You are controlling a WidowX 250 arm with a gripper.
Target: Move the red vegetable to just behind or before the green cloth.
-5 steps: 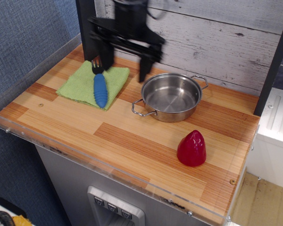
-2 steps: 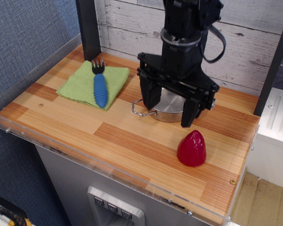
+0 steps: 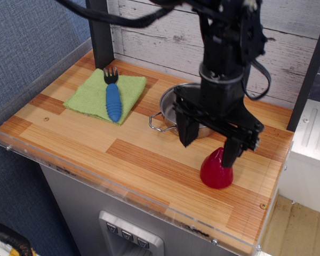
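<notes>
The red vegetable [image 3: 215,170], a glossy dark-red cone, stands on the wooden counter at the front right. My gripper [image 3: 208,146] hangs open just above and to its left, with one finger [image 3: 184,128] left of the cone and the other finger [image 3: 231,152] across the cone's tip. Nothing is held. The green cloth [image 3: 98,96] lies flat at the back left, far from the gripper.
A blue-handled fork [image 3: 112,98] lies on the cloth. A steel pot [image 3: 170,109] with a wire handle sits mid-counter, partly hidden behind the arm. A clear plastic lip [image 3: 122,194] runs along the front edge. A black post [image 3: 100,32] stands behind the cloth.
The arm has swept from above the cloth, across the pot, to the front right and come down; its open fingers now stand by the red vegetable. Nothing else has moved.
</notes>
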